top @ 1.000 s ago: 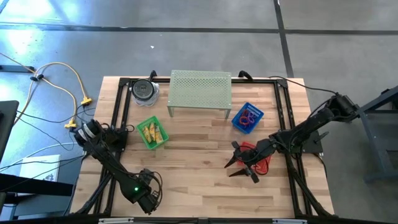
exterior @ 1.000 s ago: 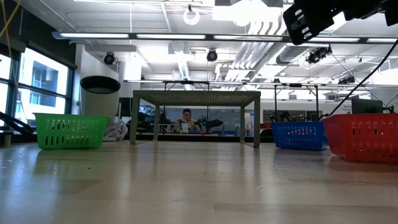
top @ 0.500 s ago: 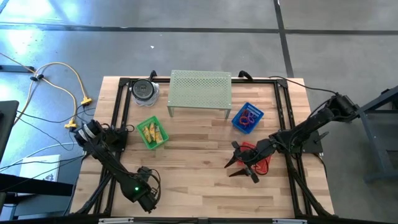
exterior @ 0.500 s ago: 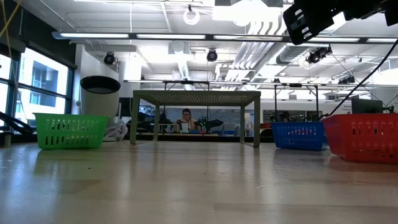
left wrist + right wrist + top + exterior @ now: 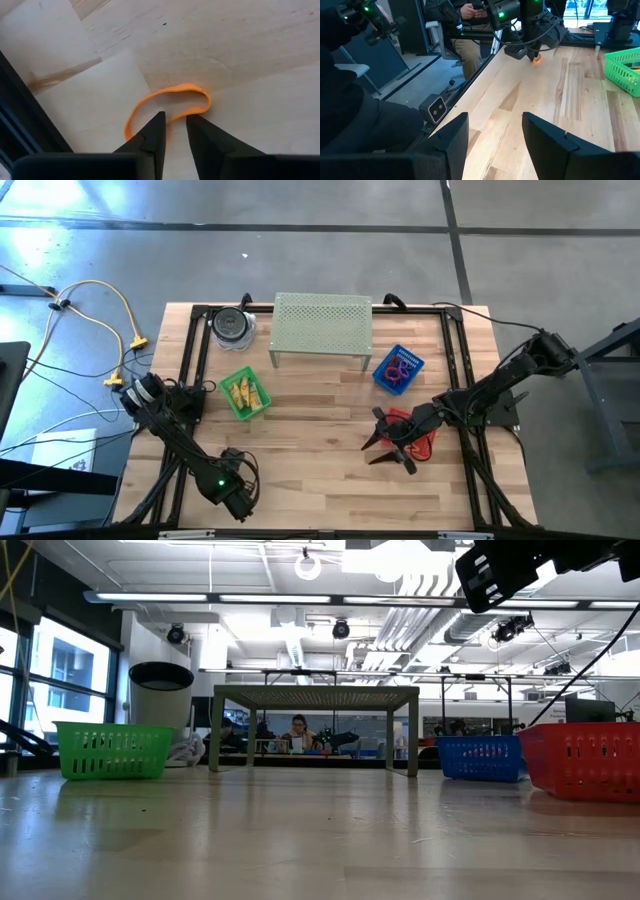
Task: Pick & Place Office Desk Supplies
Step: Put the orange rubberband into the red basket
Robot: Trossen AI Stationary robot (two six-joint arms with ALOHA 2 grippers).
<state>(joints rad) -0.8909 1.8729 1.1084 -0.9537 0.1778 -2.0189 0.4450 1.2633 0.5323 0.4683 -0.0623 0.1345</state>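
An orange band loop (image 5: 170,102) lies flat on the wood near the table's near-left corner. My left gripper (image 5: 174,116) points down at it with a narrow gap, one fingertip on each side of the loop's near strand; the high view shows this gripper (image 5: 236,502) from above. My right gripper (image 5: 372,452) hangs open above the table, just left of the red basket (image 5: 424,436). The blue basket (image 5: 398,370) holds blue, red and purple bands. Yellow oblong pieces lie in the green basket (image 5: 246,394). My left gripper comes at the orange band from above, pointing down, with the loop's near strand (image 5: 175,120) running between its fingertips. One fingertip (image 5: 192,120) stands right against the strand. I cannot tell whether it touches. The band lies flat on the table.
The pale green perforated stand (image 5: 322,328) is at the far middle, and the dark-lidded jar (image 5: 232,326) at the far left. A black frame rail (image 5: 30,130) runs close beside the orange band. Bare wood (image 5: 310,450) lies between the two grippers. People sit beyond the table.
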